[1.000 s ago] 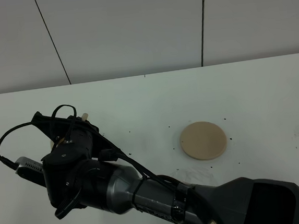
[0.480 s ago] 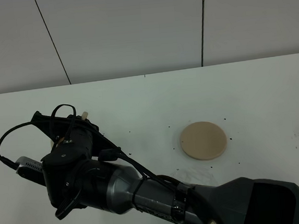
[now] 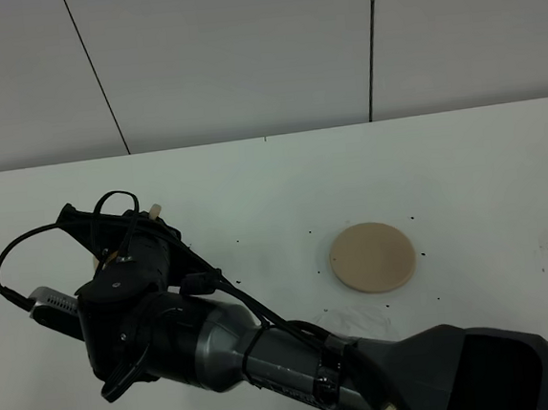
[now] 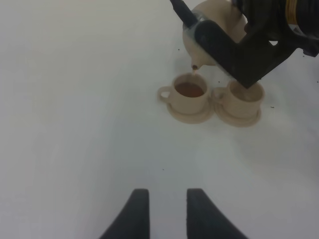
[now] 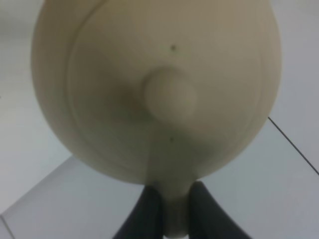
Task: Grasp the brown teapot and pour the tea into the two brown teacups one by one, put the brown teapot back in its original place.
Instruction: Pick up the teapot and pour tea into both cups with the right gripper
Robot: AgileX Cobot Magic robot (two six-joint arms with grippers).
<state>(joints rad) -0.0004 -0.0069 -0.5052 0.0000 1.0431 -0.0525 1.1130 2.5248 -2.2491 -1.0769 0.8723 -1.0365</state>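
Observation:
The brown teapot (image 4: 222,20) hangs tilted, its spout (image 4: 194,65) right over one brown teacup (image 4: 190,102) that holds dark tea. The second teacup (image 4: 243,99) stands on its saucer touching the first, partly behind my right gripper (image 4: 249,55). In the right wrist view the teapot's lid and knob (image 5: 169,97) fill the picture, and my right gripper (image 5: 174,201) is shut on the handle. My left gripper (image 4: 167,214) stands open and empty, well short of the cups. In the exterior view my right arm (image 3: 139,303) hides the cups; the original place, a flat tan disc (image 3: 373,256), lies bare.
The white table (image 3: 463,169) runs back to a grey panelled wall (image 3: 242,54). My right arm crosses the table's front from the lower right to the left side. Small dark specks dot the surface around the disc.

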